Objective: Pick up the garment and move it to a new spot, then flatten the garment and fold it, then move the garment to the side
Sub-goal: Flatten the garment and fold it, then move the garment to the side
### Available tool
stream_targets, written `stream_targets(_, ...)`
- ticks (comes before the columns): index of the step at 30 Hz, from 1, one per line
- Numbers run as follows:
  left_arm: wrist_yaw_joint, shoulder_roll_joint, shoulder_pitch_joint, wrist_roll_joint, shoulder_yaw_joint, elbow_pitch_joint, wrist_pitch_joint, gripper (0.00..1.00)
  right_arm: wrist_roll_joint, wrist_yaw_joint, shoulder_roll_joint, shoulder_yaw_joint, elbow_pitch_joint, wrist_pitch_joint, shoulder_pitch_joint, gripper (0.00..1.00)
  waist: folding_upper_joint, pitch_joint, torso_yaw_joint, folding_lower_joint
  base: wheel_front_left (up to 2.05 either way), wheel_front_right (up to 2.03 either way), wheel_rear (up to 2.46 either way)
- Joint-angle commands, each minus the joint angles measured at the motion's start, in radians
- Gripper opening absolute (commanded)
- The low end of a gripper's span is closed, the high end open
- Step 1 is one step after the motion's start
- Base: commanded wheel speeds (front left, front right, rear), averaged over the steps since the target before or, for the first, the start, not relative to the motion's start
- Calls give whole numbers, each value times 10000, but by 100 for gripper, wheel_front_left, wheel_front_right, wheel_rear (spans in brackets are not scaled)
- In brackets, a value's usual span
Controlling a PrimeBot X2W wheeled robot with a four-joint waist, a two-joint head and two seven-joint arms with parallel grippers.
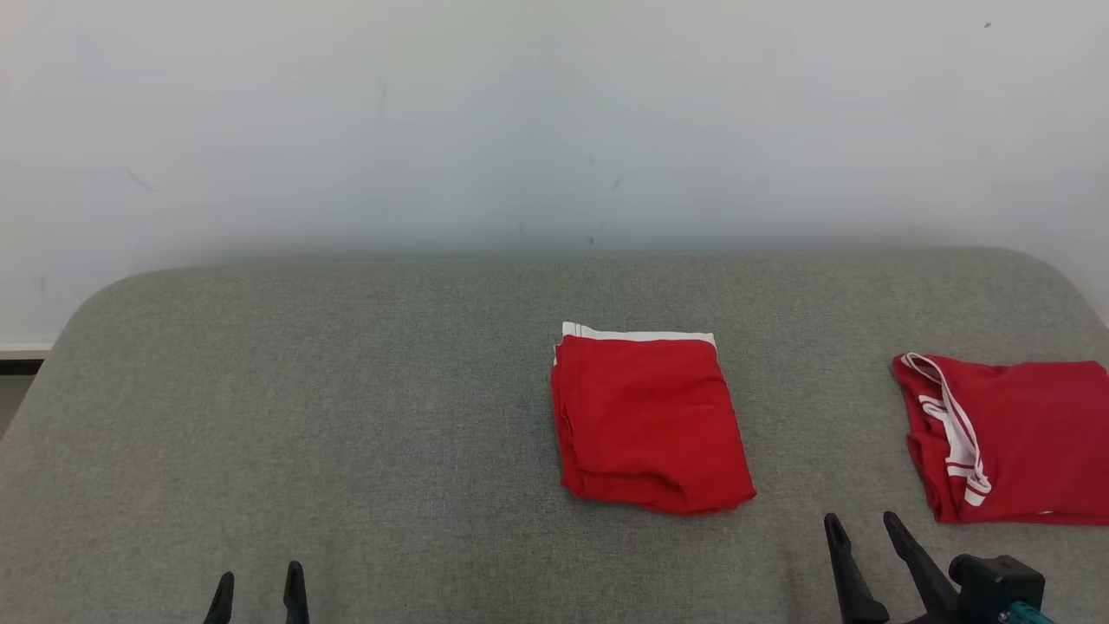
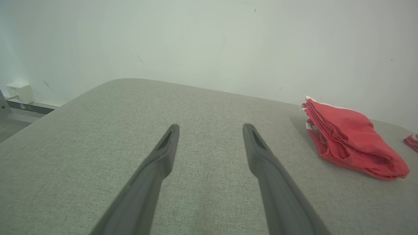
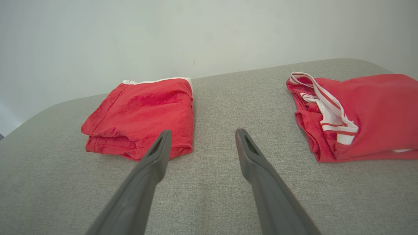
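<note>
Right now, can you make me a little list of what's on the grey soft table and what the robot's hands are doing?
surface: grey cloth-covered table, pale wall behind
middle: folded red garment, white band at its far edge
right side: second red garment with white striped trim, apart from the first
left gripper: open, empty, touching no cloth
right gripper: open, empty, in front of the gap between the garments
</note>
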Motion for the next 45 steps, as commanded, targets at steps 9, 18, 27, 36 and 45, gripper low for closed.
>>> stream_targets(9, -63, 1, 188, -36, 86, -47, -26, 100, 63, -26, -87, 73, 156, -60, -132, 100, 0, 63, 5, 0, 0, 0, 0)
stream_targets(18, -41, 1, 205, 21, -48, -89, -26, 100, 115, -24, 12, 191, 313, -68, -199, 100, 0, 119, -17, 0, 0, 0, 0)
stream_targets(27, 25, 1, 129, -41, -213, -122, -26, 100, 80, -24, -227, 324, 229, 422, -604, 100, 0, 197, 76, 0, 0, 0, 0)
stream_targets(36, 24, 1, -46, -197, -535, -221, -26, 100, 894, -26, -908, 368, 876, 4943, -3140, 100, 0, 651, 659, 0, 0, 0, 0)
stream_targets(45, -28, -5, -633, -346, -1114, -355, -26, 100, 249, -24, -788, -1038, 2309, 8043, -5065, 100, 0, 1759, 1738, 0, 0, 0, 0)
